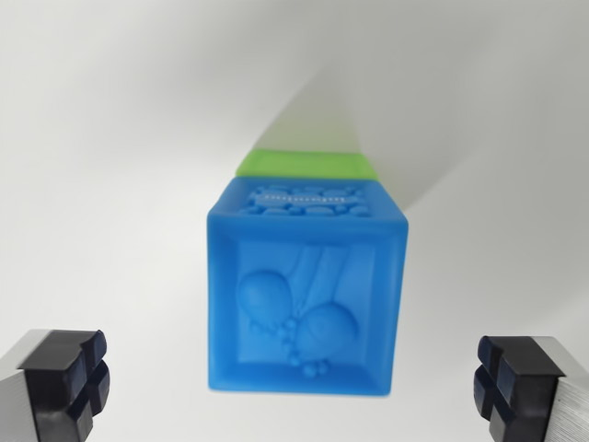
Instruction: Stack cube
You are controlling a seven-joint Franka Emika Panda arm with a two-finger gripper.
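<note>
In the wrist view, a blue cube stands in the middle of the picture, seen from above, and a green cube shows as a strip just past its far edge; whether the blue one rests on it or only beside it cannot be told. The blue cube carries raised brand lettering, upside down, that reads like "infantino": its near face has a raised relief of two rounded shapes with small beads, set in a recessed frame, and its far face shows a pebbled pattern with the lettering. The claw is spread wide, its dark padded fingertips at the lower corners, clear of both cubes and holding nothing. The counter is plain white and matte, with a soft grey shadow fanning out beyond the cubes
</note>
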